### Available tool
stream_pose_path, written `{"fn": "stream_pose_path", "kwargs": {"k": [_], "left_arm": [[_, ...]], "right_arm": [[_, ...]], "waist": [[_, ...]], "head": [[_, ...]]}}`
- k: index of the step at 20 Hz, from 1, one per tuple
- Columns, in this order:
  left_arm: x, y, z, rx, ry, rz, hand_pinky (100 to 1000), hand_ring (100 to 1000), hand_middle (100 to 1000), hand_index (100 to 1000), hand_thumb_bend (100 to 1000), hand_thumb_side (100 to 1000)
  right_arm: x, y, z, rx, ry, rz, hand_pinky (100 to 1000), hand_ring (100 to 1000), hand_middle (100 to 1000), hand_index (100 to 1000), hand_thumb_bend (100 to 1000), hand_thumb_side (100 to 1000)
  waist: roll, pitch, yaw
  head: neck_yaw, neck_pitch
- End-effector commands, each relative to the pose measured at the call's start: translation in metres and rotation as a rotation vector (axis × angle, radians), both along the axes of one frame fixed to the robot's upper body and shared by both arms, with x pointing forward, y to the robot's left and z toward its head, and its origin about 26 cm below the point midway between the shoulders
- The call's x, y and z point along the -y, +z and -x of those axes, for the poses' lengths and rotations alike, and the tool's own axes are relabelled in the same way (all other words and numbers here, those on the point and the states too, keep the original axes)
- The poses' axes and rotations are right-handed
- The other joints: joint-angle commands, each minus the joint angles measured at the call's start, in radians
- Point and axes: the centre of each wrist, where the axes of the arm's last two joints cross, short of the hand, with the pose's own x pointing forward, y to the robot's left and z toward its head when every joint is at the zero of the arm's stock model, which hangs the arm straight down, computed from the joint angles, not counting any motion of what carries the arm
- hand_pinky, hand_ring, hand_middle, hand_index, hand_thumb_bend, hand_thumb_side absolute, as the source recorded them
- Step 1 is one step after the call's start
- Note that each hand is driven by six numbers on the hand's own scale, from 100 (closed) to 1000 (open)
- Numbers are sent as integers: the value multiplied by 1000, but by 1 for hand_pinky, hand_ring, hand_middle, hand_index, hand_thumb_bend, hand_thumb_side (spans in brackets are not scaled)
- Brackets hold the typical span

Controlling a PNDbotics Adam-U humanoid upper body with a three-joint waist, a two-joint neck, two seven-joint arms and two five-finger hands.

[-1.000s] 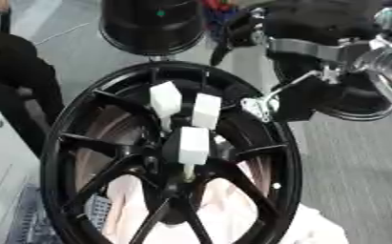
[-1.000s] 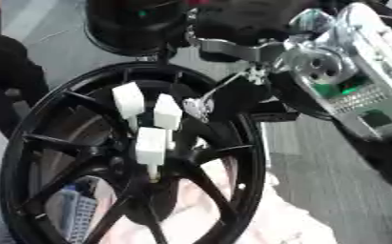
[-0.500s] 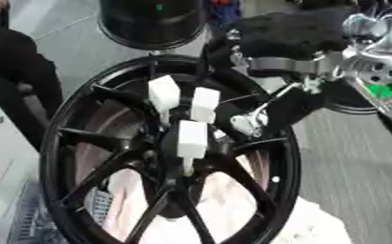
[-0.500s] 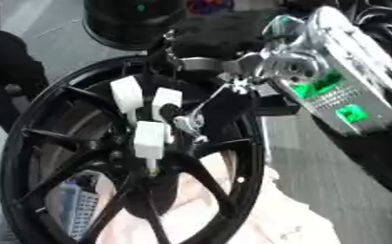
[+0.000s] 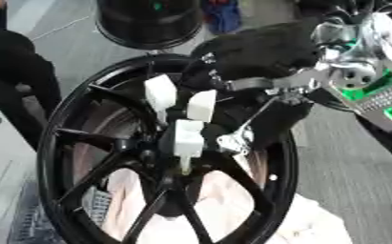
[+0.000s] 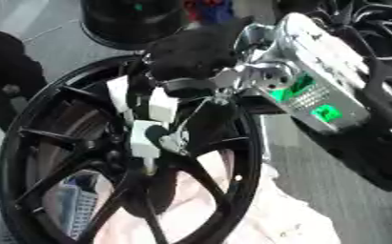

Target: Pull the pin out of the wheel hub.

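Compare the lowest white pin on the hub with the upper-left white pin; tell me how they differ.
The lowest pin sits at the centre of the wheel hub, while the upper-left pin stands higher, towards the rim. The lowest pin shows a thin pale stem below its block; the upper-left pin's stem shows below its own block, clear of the other blocks. The right hand reaches nearer the upper-left pin. Both have blocky white heads.
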Motion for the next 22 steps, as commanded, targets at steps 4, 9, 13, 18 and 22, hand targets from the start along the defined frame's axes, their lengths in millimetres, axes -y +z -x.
{"fn": "stream_pose_path", "kwargs": {"k": [4, 9, 13, 18, 22], "left_arm": [[1, 18, 3, 8, -8, -60, 872, 585, 706, 702, 100, 442], [2, 19, 3, -4, -12, -74, 873, 585, 707, 702, 100, 441], [2, 19, 2, -8, -14, -77, 873, 584, 707, 701, 100, 446], [3, 19, 2, -11, -17, -77, 874, 583, 707, 701, 100, 457], [3, 18, 2, -15, -17, -74, 875, 582, 708, 700, 100, 466]], "right_arm": [[1, 5, 3, 28, 23, 70, 1000, 909, 833, 844, 181, 641], [3, 5, 3, 40, 38, 105, 1000, 918, 844, 852, 242, 665], [3, 6, 3, 60, 46, 118, 1000, 922, 846, 856, 270, 675], [2, 10, 4, 117, 74, 109, 1000, 928, 851, 862, 302, 687], [2, 11, 4, 166, 96, 101, 1000, 936, 857, 868, 331, 697]], "waist": [[1, -11, -1], [0, -9, 2], [-1, -2, 5], [-4, 12, 3], [-7, 23, -2]], "head": [[20, -16], [39, -26], [51, -34], [61, -44], [67, -51]]}}
